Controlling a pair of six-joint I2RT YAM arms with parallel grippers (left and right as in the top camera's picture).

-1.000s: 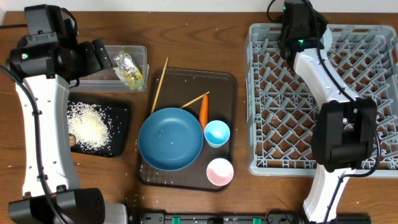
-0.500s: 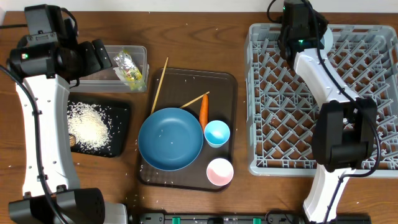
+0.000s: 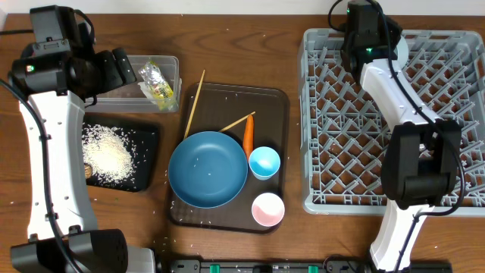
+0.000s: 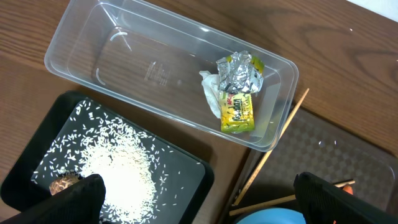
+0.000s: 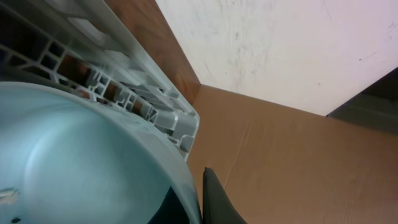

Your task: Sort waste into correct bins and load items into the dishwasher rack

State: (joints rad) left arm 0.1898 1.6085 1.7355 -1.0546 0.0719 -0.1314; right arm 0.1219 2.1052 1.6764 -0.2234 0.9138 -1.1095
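Inside clear tub (image 4: 93, 53), crinkled yellow-silver wrapper (image 4: 239, 93)

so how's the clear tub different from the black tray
The clear tub is see-through with tall walls; the black tray is opaque and shallow. The clear tub holds a wrapper and a white paper wad; the black tray holds loose rice and a brown lump. Both are rectangular and sit on the wooden table.

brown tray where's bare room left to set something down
The far right corner of the serving tray is bare, bordered by the carrot and the rim. A smaller patch lies between the two chopsticks. The near half is crowded: plate, blue cup, pink cup.
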